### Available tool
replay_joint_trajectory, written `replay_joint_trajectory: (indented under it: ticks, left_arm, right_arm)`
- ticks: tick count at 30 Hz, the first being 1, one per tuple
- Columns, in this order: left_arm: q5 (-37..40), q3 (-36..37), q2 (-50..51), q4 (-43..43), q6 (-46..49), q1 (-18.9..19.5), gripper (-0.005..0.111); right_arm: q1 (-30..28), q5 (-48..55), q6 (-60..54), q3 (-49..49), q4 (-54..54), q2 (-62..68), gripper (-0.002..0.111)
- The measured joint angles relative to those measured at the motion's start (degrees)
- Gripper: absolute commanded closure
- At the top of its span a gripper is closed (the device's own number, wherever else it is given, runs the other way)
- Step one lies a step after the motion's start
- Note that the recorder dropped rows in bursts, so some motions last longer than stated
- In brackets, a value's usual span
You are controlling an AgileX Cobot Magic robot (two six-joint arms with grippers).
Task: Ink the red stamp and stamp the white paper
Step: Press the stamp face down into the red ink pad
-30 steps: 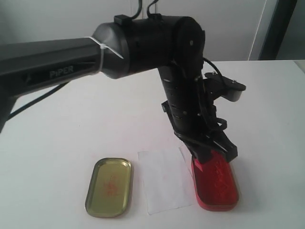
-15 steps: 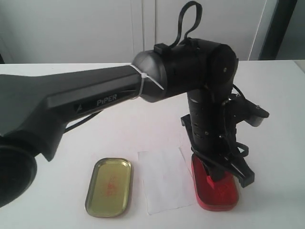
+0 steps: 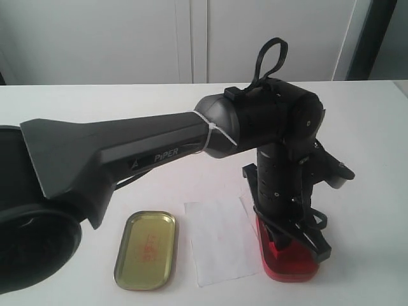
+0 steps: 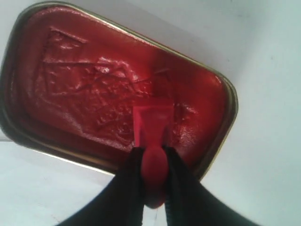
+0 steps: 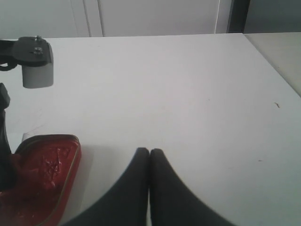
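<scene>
Pressing the red stamp point(image 4: 151, 126) face-down onto the ink pad point(image 4: 84, 80), the left gripper point(image 4: 153, 154) has its fingers clamped on the stamp's narrow handle. This grip holds the block upright, presumably so the whole face takes ink evenly. The white paper point(image 3: 220, 241) lies flat just beside the pad at its 9 o'clock, and the open lid point(image 3: 145, 250) sits at the paper's 9 o'clock. Nothing appears to obstruct the short crossing. The right gripper point(image 5: 149, 157), fingers together and empty, hangs above the table point(image 5: 197, 84) near the pad.
</scene>
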Motion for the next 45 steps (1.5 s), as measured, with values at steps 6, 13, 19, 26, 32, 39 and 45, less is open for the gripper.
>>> replay_joint_trajectory:
  ticks: [6, 13, 19, 26, 32, 39, 45]
  left_arm:
    - [-2.3, 0.0, 0.0, 0.1, 0.0, 0.0, 0.107]
    - [-1.7, 0.0, 0.9, 0.1, 0.0, 0.0, 0.107]
    - [-1.3, -0.5, 1.8, 0.1, 0.0, 0.0, 0.107]
    - [-0.6, -1.0, 2.4, 0.1, 0.0, 0.0, 0.107]
    - [-0.4, -1.3, 2.4, 0.1, 0.0, 0.0, 0.107]
    - [0.6, -2.4, 2.9, 0.1, 0.0, 0.0, 0.107]
    - [1.3, -3.2, 3.1, 0.1, 0.0, 0.0, 0.107]
  right_arm:
    - [0.0, 0.0, 0.0, 0.0, 0.0, 0.0, 0.108]
    - [0.0, 0.0, 0.0, 0.0, 0.0, 0.0, 0.108]
    - [0.0, 0.0, 0.0, 0.0, 0.0, 0.0, 0.108]
    - [0.0, 0.0, 0.0, 0.0, 0.0, 0.0, 0.108]
    - [0.0, 0.0, 0.0, 0.0, 0.0, 0.0, 0.108]
    - [0.0, 0.0, 0.0, 0.0, 0.0, 0.0, 0.108]
    - [0.0, 0.0, 0.0, 0.0, 0.0, 0.0, 0.108]
